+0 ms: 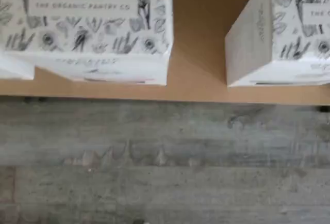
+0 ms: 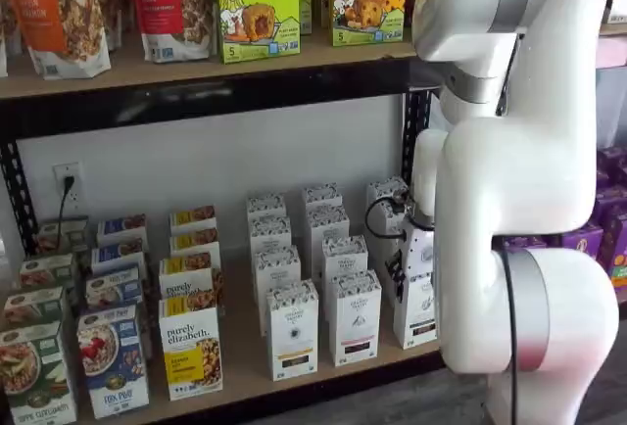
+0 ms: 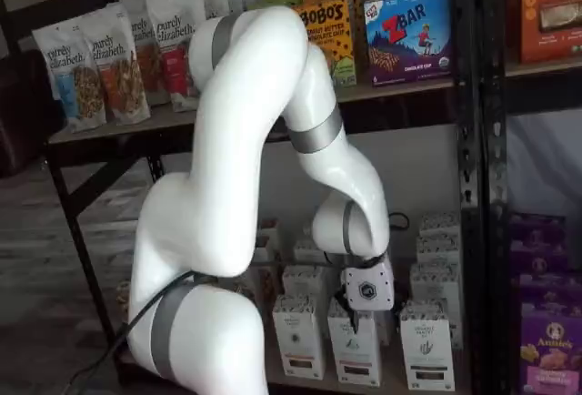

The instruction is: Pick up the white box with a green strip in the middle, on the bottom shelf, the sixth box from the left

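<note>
claw point(image 3: 361, 308) fingers hidden, label strips unreadable

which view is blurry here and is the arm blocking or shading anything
Wrist view: soft and slightly blurred, though the speckled white carton still reads "the organic pantry co"; the grey floor is smeared. Both shelf views: sharper, evenly lit, no strong glare; the glossy white robot arm hides the right end of the pale tan wooden bottom shelf in one and its left part in the other, and the fingers of the gripper are hard to make out.
</note>
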